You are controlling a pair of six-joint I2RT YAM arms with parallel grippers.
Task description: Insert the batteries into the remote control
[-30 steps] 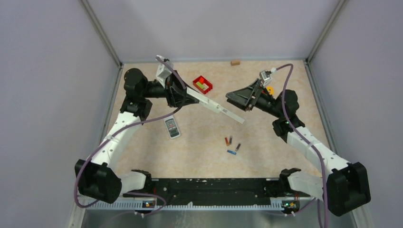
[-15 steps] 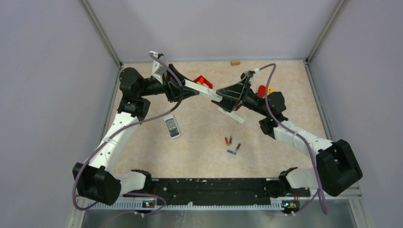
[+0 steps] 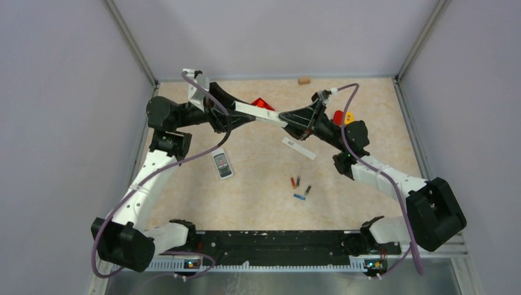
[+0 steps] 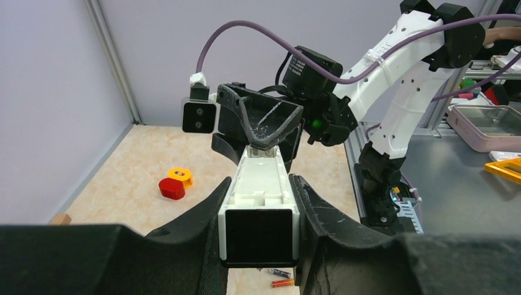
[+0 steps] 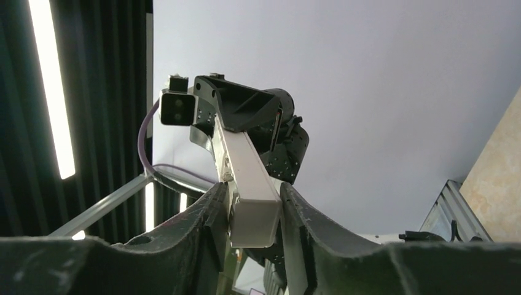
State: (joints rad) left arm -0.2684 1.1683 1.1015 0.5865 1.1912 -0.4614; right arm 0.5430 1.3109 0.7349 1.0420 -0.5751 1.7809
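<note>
As hands grip the remote, batteries look clustered.

Even bright light, soft shadows.

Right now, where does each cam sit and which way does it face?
Top external: above, behind the bases, facing down at the table; both arms whole, left gripper and right gripper clamping the white remote.
Left wrist: on that wrist, facing along the remote to the right gripper; own fingers flank it.
Right wrist: on that wrist, facing up along the remote to the left gripper; own fingers flank it.
Shared: all three show the remote.
</note>
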